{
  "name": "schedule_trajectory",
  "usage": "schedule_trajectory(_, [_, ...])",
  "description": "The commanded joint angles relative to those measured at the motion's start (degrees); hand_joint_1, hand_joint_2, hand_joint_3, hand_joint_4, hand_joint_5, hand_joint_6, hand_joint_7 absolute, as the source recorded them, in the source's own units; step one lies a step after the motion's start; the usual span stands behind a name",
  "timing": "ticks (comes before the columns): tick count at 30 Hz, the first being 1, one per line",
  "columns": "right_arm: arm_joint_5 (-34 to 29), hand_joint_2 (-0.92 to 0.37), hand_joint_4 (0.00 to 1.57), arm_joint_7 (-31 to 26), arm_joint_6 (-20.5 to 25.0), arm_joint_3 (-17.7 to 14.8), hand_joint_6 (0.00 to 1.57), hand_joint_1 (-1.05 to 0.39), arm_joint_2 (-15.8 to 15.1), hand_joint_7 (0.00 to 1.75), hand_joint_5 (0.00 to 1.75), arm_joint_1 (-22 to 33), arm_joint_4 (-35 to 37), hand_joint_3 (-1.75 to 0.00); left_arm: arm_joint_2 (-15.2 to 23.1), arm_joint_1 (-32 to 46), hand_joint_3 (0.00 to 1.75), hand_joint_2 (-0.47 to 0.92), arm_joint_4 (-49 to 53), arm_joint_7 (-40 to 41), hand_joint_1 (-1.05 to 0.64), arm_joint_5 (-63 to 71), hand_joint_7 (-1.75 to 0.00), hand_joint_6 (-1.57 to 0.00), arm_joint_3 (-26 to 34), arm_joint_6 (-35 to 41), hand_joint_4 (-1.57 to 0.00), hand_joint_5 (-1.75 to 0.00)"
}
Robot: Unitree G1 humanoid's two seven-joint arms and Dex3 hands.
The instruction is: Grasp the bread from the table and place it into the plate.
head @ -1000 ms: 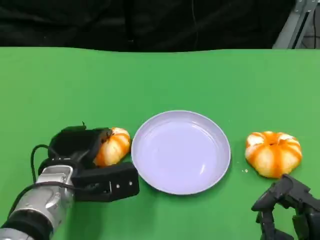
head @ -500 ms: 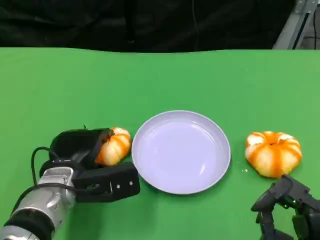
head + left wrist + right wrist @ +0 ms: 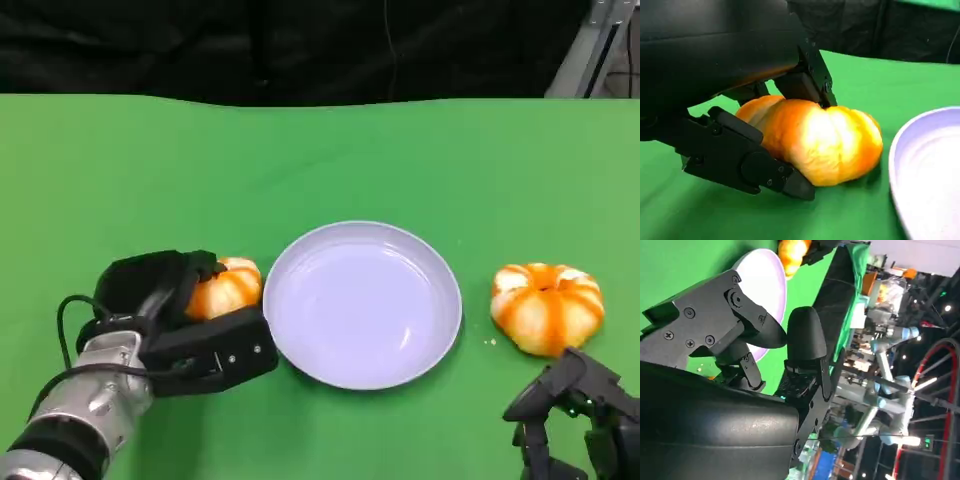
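Observation:
An orange-and-white bread roll [image 3: 228,287] lies on the green table just left of the pale lilac plate [image 3: 300,255]. My left hand [image 3: 165,315] grips this roll, fingers curled over its top and the thumb along its near side. In the left wrist view black fingers [image 3: 750,162] press the roll [image 3: 830,142] from above and below, with the plate's rim [image 3: 900,165] beside it. The plate has nothing in it. My right hand [image 3: 575,415] hovers above the table at the front right, fingers closed and holding nothing.
A second orange roll [image 3: 547,307] sits right of the plate, just beyond my right hand. The right wrist view looks past my right hand [image 3: 757,337] to the plate [image 3: 765,285]. A dark backdrop runs along the table's far edge.
My left hand's fingers have closed further over the left roll, covering more of it. The plate, the right roll and the right hand have stayed put.

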Motion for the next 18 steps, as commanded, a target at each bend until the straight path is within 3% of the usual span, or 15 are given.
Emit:
schedule_trajectory(1, [1.2,-0.51,0.85,0.0,-1.4,-0.4,0.74,-0.13,-1.0,1.52,1.75,0.0,1.0,-1.21,0.3,0.2,0.11,0.92,-0.2,1.2,-0.02,-1.0,-1.59,-0.66,0.6,-1.5,-0.75,-1.74])
schedule_trajectory(7, [1.2,-0.51,0.85,0.1,-2.0,-0.5,0.75,-0.14,-1.1,1.51,1.75,-0.3,1.6,-1.21,0.4,0.0,0.11,0.92,-0.4,1.4,-0.02,-1.1,-1.61,-0.65,0.5,-1.7,-0.75,-1.75])
schedule_trajectory(14, [1.5,-0.53,0.85,0.2,-2.0,-0.3,0.74,-0.12,-1.0,1.51,1.75,-0.6,2.0,-1.22,1.3,0.0,0.09,0.91,-12.3,0.5,-0.02,-0.2,-1.56,-0.67,0.8,-1.2,-0.73,-1.75])
schedule_trajectory(18, [1.1,-0.53,0.84,0.1,-2.3,-0.5,0.74,-0.12,-1.1,1.52,1.75,-0.8,2.2,-1.22,1.4,0.7,0.17,0.92,-15.3,-0.8,-0.04,-0.3,-1.69,-0.61,0.8,-0.6,-0.71,-1.75])
